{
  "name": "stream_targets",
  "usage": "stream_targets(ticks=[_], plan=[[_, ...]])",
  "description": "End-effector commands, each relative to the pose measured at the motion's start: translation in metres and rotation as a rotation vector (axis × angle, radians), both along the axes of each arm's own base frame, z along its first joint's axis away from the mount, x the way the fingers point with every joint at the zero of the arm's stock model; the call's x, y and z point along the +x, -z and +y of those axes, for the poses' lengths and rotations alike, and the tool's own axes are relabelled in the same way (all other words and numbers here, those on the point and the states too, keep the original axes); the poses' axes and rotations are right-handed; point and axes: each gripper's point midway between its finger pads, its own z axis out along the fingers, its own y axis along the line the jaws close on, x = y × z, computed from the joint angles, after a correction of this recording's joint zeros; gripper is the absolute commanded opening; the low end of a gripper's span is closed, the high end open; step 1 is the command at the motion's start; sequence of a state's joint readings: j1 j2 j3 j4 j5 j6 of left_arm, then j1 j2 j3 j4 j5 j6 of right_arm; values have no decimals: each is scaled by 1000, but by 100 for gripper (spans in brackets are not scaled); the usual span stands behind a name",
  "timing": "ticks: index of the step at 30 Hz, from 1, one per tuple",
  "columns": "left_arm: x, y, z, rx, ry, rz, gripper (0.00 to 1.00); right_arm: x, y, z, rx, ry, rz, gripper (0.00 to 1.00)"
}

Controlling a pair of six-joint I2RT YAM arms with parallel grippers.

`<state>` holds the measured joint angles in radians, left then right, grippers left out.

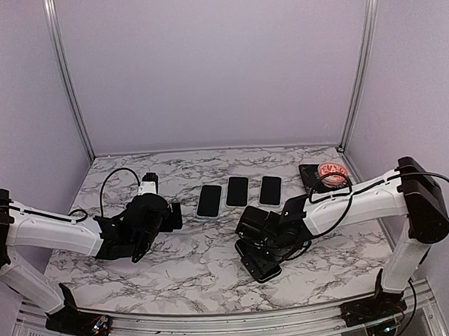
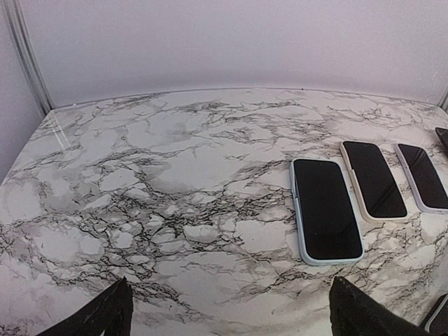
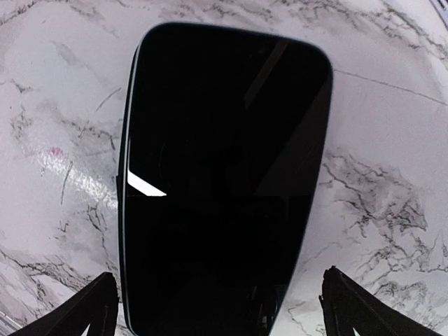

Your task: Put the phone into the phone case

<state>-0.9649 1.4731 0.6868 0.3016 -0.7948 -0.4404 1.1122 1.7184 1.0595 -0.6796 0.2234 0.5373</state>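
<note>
From the overhead camera I see a marble table [image 1: 185,269] walled on three sides. A row of three phones lies side by side at the far middle: the left phone [image 1: 210,201], the middle phone [image 1: 236,191] and the right phone [image 1: 270,190]. At the far right sits a dark object [image 1: 326,175] with a red-and-white round patch on it; I cannot tell what it is. The right gripper [image 1: 254,248] is low over a black phone [image 1: 267,272], which lies near of centre and well apart from the row. The left gripper [image 1: 170,217] hangs just left of the row. Bare marble stretches across the whole left and near-left side. From the left wrist camera, each phone in the row lies screen up inside a case: a light blue case [image 2: 300,210] around the nearest, a cream case [image 2: 350,178] around the next, and a pale case [image 2: 414,189] around the last, partly cut by the frame's right edge. The left gripper [image 2: 231,318] is spread wide and carries nothing. From the right wrist camera, the black phone [image 3: 217,175] fills the view, screen up and flat on the marble. The right gripper [image 3: 217,308] is spread wide, with one of its fingertips [image 3: 87,311] on each side of the phone and a gap showing at both. A thin rim runs down the phone's left edge; I cannot tell whether it is a case.
</note>
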Motion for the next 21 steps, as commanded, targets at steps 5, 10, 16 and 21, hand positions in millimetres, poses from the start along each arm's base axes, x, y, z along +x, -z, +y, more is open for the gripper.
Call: stream_targets(ticks=[5,10,16,21], plan=[[2,-3,-2,27,-4,3,99,-36,38,-10,-86,-59,267,94],[1,-3,0,39,-2,6,99,-48,42,-5,-58,-69,334,67],[-2,-2,-25,63,144,46,99,-29,30,-3,-84,-57,242,39],[-11,-3,-52,62,270,68,99,-17,15,4,-32,-55,185,35]])
